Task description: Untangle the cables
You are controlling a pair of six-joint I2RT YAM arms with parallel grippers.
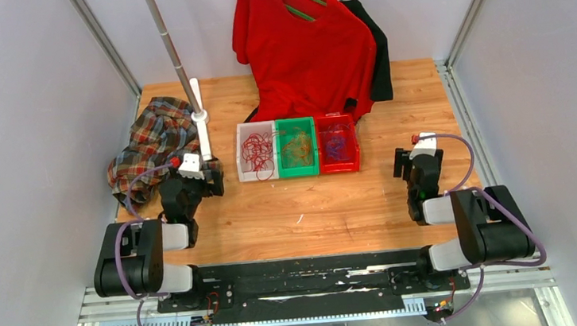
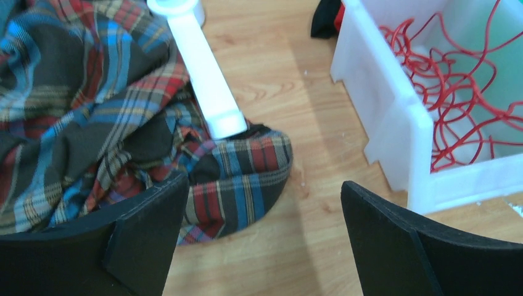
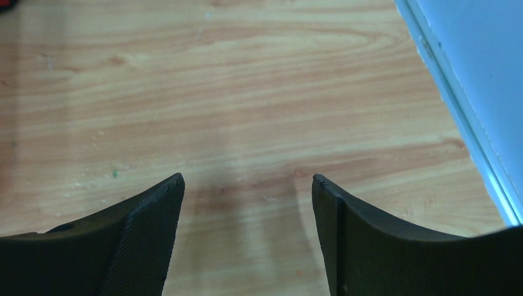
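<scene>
- The top view alone takes in the whole table [image 1: 338, 214]. A plaid shirt [image 1: 151, 140] lies at its 10 o'clock with a white stand [image 1: 200, 127] just beside it. Three bins sit in a row at mid-table: white bin [image 1: 242, 155], green bin [image 1: 295, 122], red bin [image 1: 340, 168].
- Only that view shows every colour: red cables [image 1: 256, 152] in the white bin, orange cables [image 1: 297, 149] in the green, purple cables [image 1: 336, 144] in the red.
- The left wrist view shows close up the shirt, the stand's foot and the red cables looping inside the white bin.
- Left gripper [image 2: 264, 185]: jaws wide apart and empty over the shirt hem and bare wood. The rest of the shirt is at 10 o'clock and the red cables at 2 o'clock, clear of both fingers.
- Right gripper [image 3: 248, 179]: jaws spread with nothing between them. Its view shows wood and the edge rail at 3 o'clock. From above, the bins lie at its 10 o'clock, well apart.
</scene>
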